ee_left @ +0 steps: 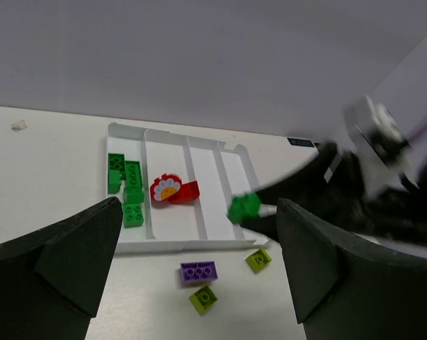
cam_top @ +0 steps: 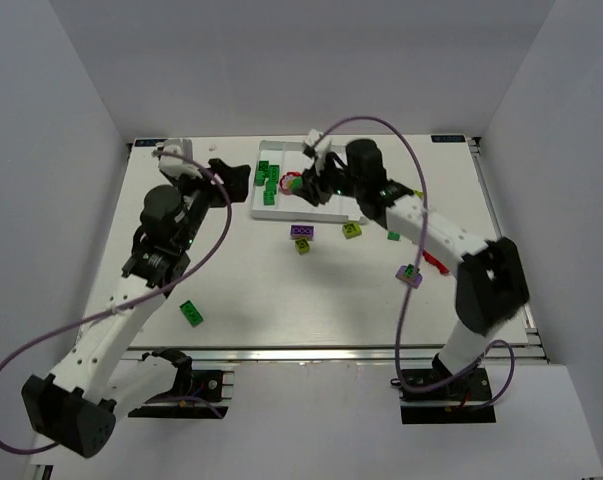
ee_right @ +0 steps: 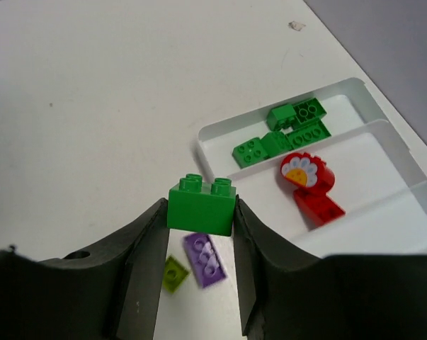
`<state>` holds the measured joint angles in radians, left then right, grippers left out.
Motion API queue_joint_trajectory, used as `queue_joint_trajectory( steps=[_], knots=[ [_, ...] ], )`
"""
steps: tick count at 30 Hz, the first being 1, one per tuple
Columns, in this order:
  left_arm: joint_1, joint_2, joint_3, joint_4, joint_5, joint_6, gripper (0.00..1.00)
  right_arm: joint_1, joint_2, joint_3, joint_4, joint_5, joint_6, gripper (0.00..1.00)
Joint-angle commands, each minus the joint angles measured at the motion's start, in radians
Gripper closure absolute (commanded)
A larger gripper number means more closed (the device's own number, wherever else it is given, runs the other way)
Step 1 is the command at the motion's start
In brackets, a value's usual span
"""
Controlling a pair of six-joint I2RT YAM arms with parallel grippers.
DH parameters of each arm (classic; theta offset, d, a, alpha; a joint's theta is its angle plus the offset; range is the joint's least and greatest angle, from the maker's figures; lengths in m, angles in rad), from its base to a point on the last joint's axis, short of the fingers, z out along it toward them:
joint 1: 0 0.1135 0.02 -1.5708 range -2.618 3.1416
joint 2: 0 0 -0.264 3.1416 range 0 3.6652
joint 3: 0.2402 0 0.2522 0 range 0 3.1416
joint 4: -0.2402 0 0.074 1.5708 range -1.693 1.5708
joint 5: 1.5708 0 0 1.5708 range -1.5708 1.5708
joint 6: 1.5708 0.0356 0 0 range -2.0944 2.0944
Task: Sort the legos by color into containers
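Observation:
The white tray (cam_top: 279,152) sits at the back centre. Its leftmost compartment holds several green bricks (cam_top: 269,180); the one beside it holds a red flower piece and a red brick (cam_top: 292,184). My right gripper (cam_top: 315,184) is shut on a green brick (ee_right: 201,206) and holds it above the tray's near part; the brick also shows in the left wrist view (ee_left: 243,207). My left gripper (cam_top: 227,187) is open and empty, just left of the tray. A purple brick (cam_top: 303,231) and two yellow-green bricks (cam_top: 303,246) (cam_top: 352,230) lie in front of the tray.
A green brick (cam_top: 191,312) lies near the front left. A small green piece (cam_top: 393,236), a red piece (cam_top: 436,262) and a purple brick with a yellow-green piece on it (cam_top: 410,274) lie on the right, by the right arm.

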<state>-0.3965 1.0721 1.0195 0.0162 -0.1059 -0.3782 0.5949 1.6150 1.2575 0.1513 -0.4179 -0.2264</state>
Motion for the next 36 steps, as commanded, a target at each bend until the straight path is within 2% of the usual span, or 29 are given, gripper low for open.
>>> queue_joint_trajectory(
  steps=[1, 3, 7, 10, 16, 22, 27, 30, 31, 34, 36],
  knots=[
    [0.004, -0.082, -0.203, 0.094, 0.009, 0.002, 0.02, -0.004, 0.193, 0.285, -0.263, -0.085, -0.083, 1.0],
    [0.005, -0.129, -0.265, 0.085, 0.017, 0.025, 0.02, -0.003, 0.345, 0.484, -0.318, -0.072, -0.073, 1.0],
    [-0.007, -0.135, -0.275, 0.059, 0.037, 0.039, 0.02, 0.0, 0.564, 0.719, -0.38, -0.024, -0.054, 1.0],
    [-0.007, -0.162, -0.285, 0.062, 0.101, 0.035, 0.02, 0.0, 0.646, 0.799, -0.358, -0.013, -0.051, 1.0],
    [-0.007, -0.198, -0.306, 0.082, 0.092, 0.029, 0.02, 0.006, 0.764, 0.896, -0.366, -0.031, -0.05, 1.0],
    [-0.007, -0.182, -0.302, 0.076, 0.091, 0.025, 0.02, 0.009, 0.845, 0.962, -0.371, -0.042, -0.031, 0.82],
    [-0.007, -0.181, -0.306, 0.076, 0.084, 0.022, 0.02, 0.02, 0.882, 1.008, -0.368, -0.03, -0.033, 0.78],
    [-0.007, -0.176, -0.308, 0.073, 0.078, 0.021, 0.02, 0.034, 0.896, 1.016, -0.358, -0.018, -0.039, 0.7],
    [-0.007, -0.173, -0.308, 0.073, 0.077, 0.022, 0.02, 0.037, 0.899, 1.019, -0.36, -0.015, -0.044, 0.54],
    [-0.007, -0.167, -0.32, 0.082, 0.042, -0.011, 0.02, 0.048, 0.901, 1.017, -0.368, -0.009, -0.048, 0.29],
    [-0.007, -0.159, -0.325, 0.073, -0.007, -0.048, 0.02, 0.051, 0.895, 1.017, -0.378, -0.007, -0.045, 0.26]
  ],
)
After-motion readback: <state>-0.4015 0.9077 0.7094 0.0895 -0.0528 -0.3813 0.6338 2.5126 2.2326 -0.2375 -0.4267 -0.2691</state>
